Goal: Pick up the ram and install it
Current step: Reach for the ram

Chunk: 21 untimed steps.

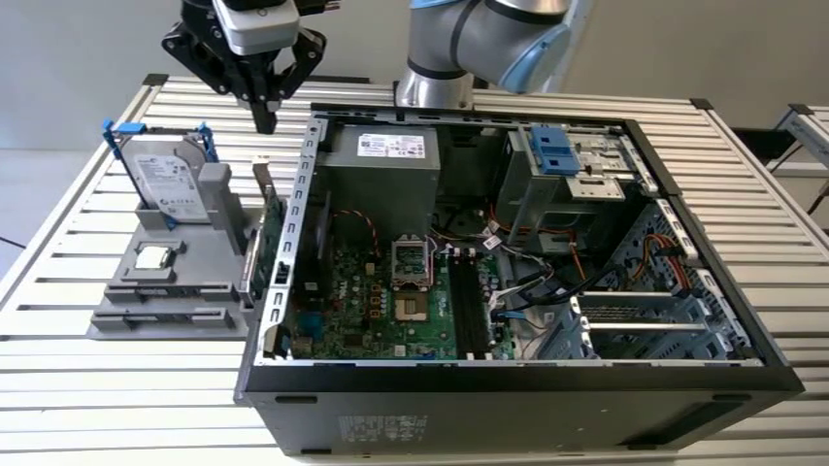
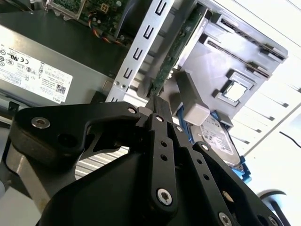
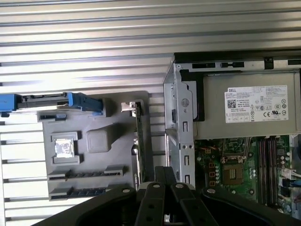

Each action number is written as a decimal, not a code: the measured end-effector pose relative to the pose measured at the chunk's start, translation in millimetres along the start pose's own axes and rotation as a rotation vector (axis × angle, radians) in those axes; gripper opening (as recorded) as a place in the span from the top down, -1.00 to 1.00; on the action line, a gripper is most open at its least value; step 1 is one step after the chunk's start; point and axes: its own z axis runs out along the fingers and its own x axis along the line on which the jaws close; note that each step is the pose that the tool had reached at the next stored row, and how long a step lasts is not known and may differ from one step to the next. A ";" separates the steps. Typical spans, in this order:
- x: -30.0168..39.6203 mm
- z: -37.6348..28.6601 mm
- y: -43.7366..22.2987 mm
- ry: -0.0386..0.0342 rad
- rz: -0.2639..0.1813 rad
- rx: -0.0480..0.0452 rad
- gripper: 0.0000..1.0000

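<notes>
While the hard drive [image 1: 171, 180] and processor [image 1: 155, 257] sit at frame left on the gray holder [image 1: 169, 316], the hand [image 1: 266, 118] hangs above, fingers pressed together and empty, over the expansion card, which stands on edge tight beside the computer case [image 1: 309, 199] wall.

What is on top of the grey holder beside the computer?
A blue-framed hard drive, a small silver processor chip and the green expansion card standing on edge. Its bottom edge is hidden by the holder.
</notes>
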 end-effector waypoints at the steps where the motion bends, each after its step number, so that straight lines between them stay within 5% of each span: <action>1: 1.0 0.0 -0.1 0.0000 0.000 0.0000 1.00; 21: 23.5 -0.4 -1.7 0.0005 0.000 0.0000 1.00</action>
